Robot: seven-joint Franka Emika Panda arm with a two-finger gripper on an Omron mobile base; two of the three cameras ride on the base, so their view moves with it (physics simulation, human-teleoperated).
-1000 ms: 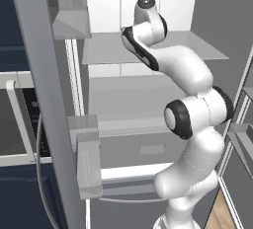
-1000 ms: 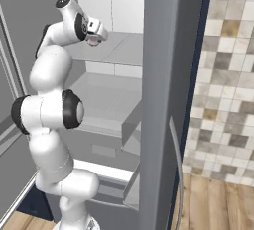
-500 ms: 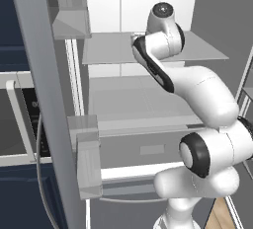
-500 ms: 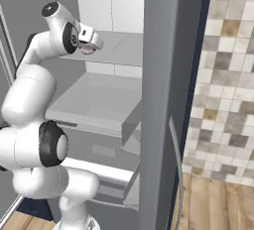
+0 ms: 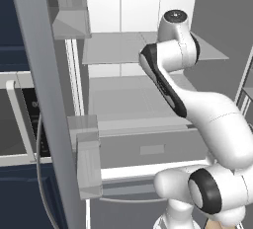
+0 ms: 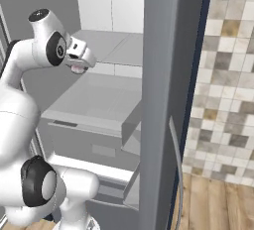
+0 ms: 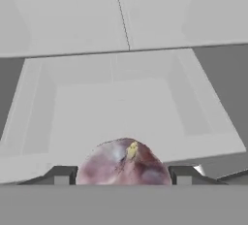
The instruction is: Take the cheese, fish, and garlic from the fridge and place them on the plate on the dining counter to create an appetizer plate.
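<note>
Low centre of hand view | pincer (image 7: 124, 178) clamped around garlic (image 7: 123, 163) | small, light, rounded, papery; likely slippery | side grip at widest girth

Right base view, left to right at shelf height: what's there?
Arm's dark wrist joint → claw with the pinkish garlic between its fingers → grey fridge shelf → fridge door edge → tiled wall.

A kitchen — open fridge (image 5: 128, 50) with grey shelves, built-in microwave (image 5: 15, 119), tiled wall (image 6: 228, 75).
</note>
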